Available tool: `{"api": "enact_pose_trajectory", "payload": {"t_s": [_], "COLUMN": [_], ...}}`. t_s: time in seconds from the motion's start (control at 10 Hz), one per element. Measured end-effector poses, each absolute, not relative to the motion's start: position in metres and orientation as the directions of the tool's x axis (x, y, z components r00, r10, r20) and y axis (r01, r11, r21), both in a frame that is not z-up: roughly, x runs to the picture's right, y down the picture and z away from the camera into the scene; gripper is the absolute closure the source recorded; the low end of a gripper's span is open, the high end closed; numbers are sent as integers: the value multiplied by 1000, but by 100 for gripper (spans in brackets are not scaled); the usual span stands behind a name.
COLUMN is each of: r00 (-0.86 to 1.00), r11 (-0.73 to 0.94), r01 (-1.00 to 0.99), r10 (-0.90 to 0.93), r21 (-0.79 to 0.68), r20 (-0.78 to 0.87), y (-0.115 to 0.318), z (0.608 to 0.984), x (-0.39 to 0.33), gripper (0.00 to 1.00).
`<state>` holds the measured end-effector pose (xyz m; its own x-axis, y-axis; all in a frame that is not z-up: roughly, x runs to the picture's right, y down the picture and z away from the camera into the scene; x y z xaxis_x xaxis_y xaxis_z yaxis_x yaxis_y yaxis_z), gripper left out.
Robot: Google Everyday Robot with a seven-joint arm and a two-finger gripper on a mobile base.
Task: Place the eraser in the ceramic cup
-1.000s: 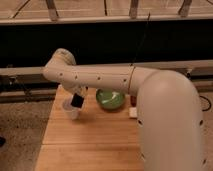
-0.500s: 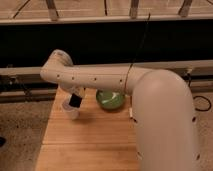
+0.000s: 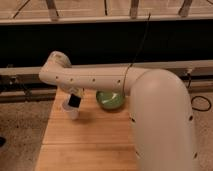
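Tool (image 3: 75, 98) sits directly over the ceramic cup (image 3: 70, 110) near the worktop's (image 3: 85, 135) far-left edge, pinching the eraser (image 3: 74, 101) end-down above the mouth, presumably so it drops inside. Green bowl (image 3: 110, 100) stands apart to the right.

Eraser (image 3: 74, 101): I see a small black block, held in the gripper (image 3: 74, 98) right at the cup's mouth.
Ceramic cup (image 3: 70, 109): I see it small, white, upright on the wooden table's far left part.
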<state>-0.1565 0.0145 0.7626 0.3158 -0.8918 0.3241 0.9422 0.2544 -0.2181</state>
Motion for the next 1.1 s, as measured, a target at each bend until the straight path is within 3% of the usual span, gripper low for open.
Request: {"api": "enact_pose_trajectory", "payload": {"t_s": [1.1], "r00": [296], "r11": [240], "r01": [948], "r10": [-905], "r21": [-207], "r20": [305], "y": [12], "z": [768], "x": [-168], "gripper": [100]}}
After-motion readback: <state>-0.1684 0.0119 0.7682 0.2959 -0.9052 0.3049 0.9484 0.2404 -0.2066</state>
